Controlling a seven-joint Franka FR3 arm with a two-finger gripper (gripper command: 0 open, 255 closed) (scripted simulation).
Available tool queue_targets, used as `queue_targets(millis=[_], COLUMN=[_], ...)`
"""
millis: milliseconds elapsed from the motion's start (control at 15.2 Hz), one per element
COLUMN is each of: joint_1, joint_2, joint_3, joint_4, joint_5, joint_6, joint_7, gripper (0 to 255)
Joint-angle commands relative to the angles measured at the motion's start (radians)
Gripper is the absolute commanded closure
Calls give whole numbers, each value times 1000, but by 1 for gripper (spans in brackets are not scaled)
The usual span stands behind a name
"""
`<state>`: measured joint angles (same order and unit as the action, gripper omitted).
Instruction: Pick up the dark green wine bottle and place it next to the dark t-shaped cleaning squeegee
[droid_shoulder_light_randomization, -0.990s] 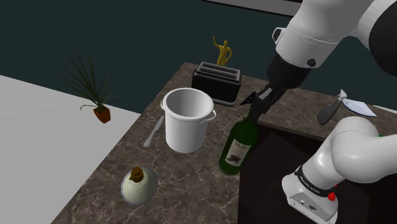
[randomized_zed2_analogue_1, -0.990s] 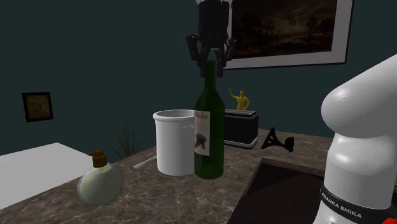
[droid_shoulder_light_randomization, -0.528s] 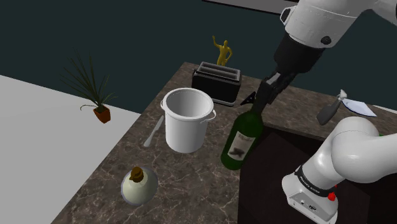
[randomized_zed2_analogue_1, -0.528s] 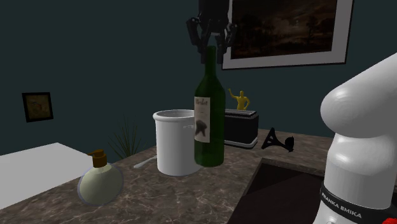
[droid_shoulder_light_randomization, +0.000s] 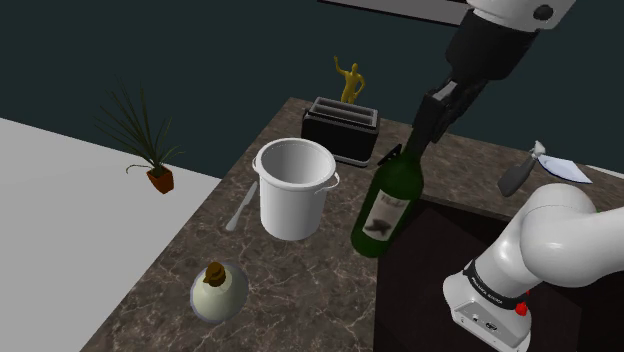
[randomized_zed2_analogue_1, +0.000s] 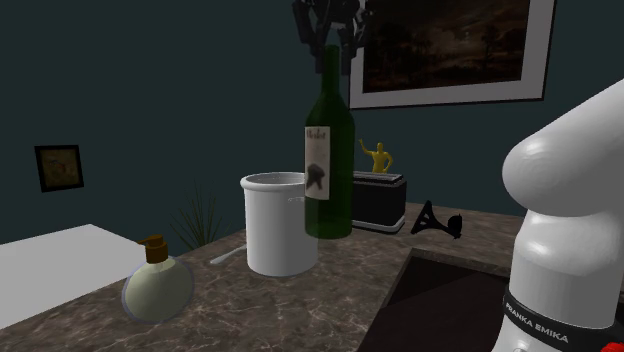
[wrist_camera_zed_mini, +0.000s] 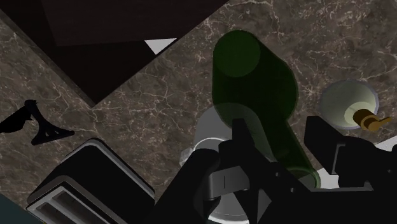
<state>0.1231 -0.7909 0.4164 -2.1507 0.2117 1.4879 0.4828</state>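
The room is closed by a dark teal wall (droid_shoulder_light_randomization: 200, 60). A large framed painting (randomized_zed2_analogue_1: 450, 45) of a dim landscape is hung on it, and a small framed picture (randomized_zed2_analogue_1: 58, 167) is seen lower, toward the second exterior view's left. A brown marbled counter (droid_shoulder_light_randomization: 300, 290) is set before the wall, with a dark recess (droid_shoulder_light_randomization: 425, 280) sunk into it. Beside the counter a flat white surface (droid_shoulder_light_randomization: 60, 200) is seen, with a potted plant (droid_shoulder_light_randomization: 150, 160) at its far edge. Everything is dimly lit.

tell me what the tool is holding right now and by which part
The tool is shut on the dark green wine bottle, clasping the top of its neck; the bottle hangs below it.
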Motion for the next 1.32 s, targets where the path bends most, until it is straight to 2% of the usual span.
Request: queue_targets(millis=[0, 1254], joint_1=[-4, -42], joint_2=[11, 160], joint_3=[-3, -13], joint_4=[32, 407], joint_5=[-5, -49], joint_6=[-22, -250], joint_7=[0, 20], gripper=[255, 255])
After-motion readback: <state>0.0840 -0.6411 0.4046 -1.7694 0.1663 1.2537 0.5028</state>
